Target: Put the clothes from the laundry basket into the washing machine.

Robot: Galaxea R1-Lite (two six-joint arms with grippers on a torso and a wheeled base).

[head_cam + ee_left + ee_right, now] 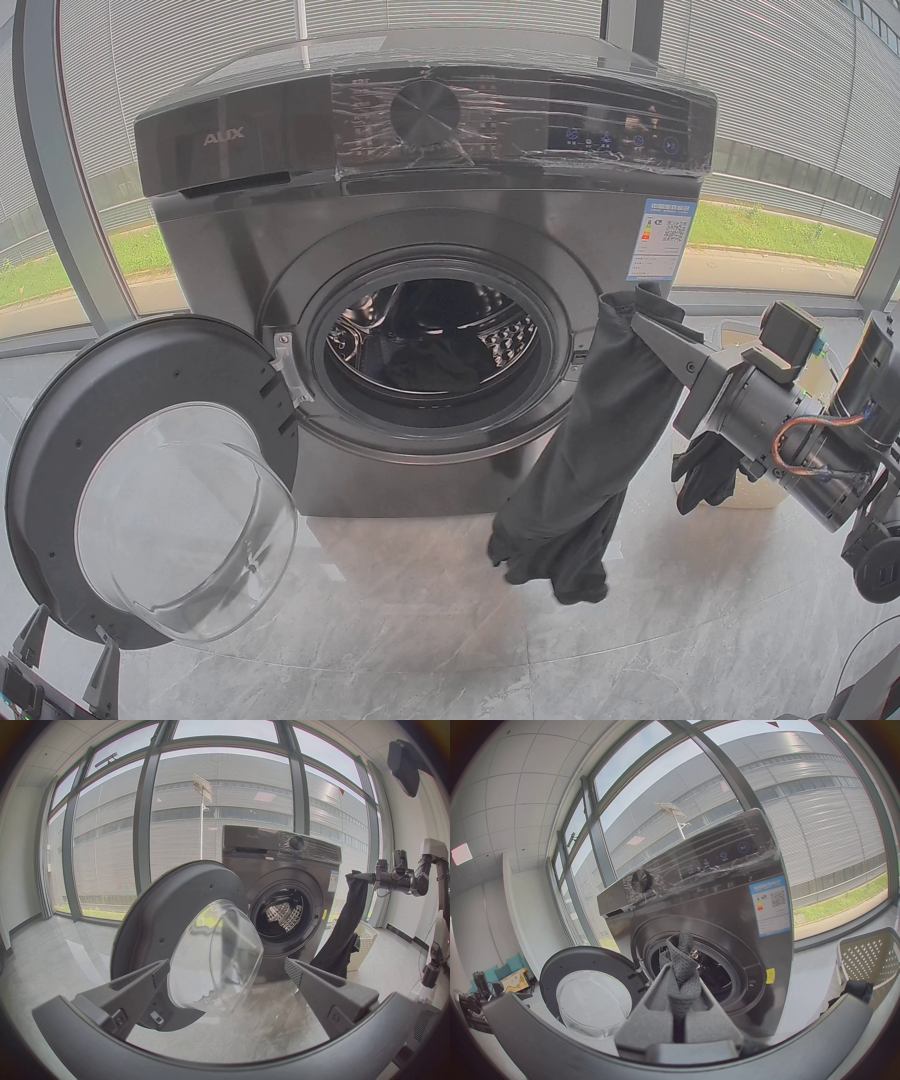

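Progress looks roughly midway, by my reading. Lowest and first, the left jaws sit spread and hold nothing, with the open door (150,478) and its glass bowl just ahead of them. Further right, the washer (422,197) stands with its drum (431,342) exposed. Dark clothes (427,361) already lie inside, so at least part of the load seems done. Next, the right jaws are pressed together on the top end of a dark grey garment (591,450), which hangs straight down beneath them. Its lower end bunches near the floor (403,619), and whether it touches I cannot tell. The drum mouth lies just to the left of these jaws at about their height, so the garment is beside the opening, not yet in it. Below and behind the right jaws stands the basket (755,495), with another dark cloth (705,469) draped over its rim. What is left, as I judge it, is to carry the hanging garment through the mouth, let go, then fetch that cloth. How much more the basket holds is hidden.
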